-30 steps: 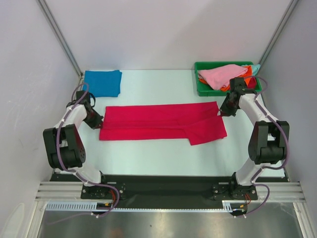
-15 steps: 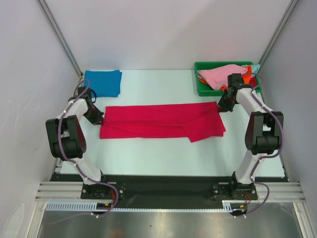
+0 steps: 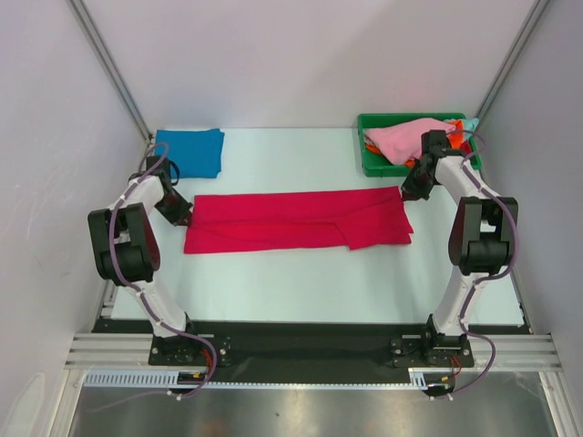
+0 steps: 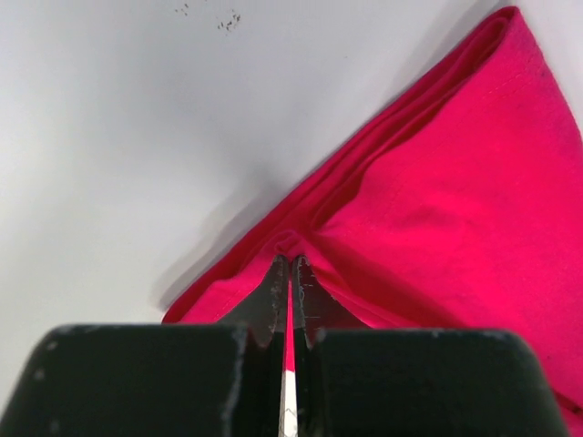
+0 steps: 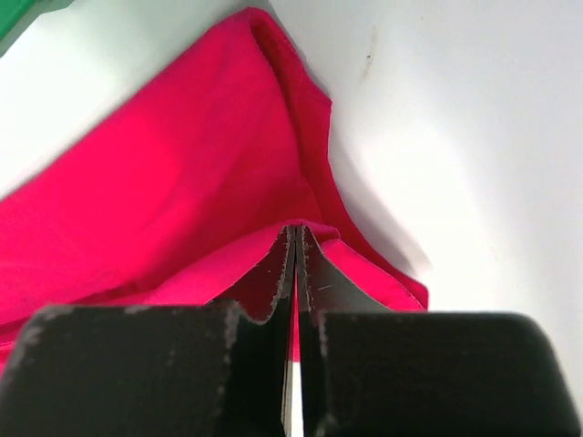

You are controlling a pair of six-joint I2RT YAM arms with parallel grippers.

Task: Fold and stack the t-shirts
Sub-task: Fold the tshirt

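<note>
— So, where does the crimson t-shirt [image 3: 296,220] lie?

— Flat across the middle of the table [image 3: 291,282]. It is a long narrow band running from 9 o'clock to 3 o'clock, its sides already turned in. A flap overlaps the band toward the 3 o'clock end.

— And what has hold of it?

— Both arms. The left gripper [image 3: 182,217] sits at the 9 o'clock end, jaws pressed together with a ridge of crimson cloth nipped at their tips. The right gripper [image 3: 407,193] does the same at the far corner of the 3 o'clock end. Each wrist view shows the fabric puckering up into the closed fingertips.

— What is finished?

— One blue t-shirt [image 3: 189,151] lies folded square at 10 o'clock, apart from the crimson one. I take that as the start of the stack.

— What remains?

— The band needs, I think, a crosswise fold and then a place on the blue one. At 2 o'clock the green bin [image 3: 383,170] holds a pink t-shirt [image 3: 405,138] on top. An orange t-shirt [image 3: 373,147], a red one and a corner of a light blue t-shirt [image 3: 471,123] show under it, all crumpled. So I count one done, one partway and four untouched.
</note>
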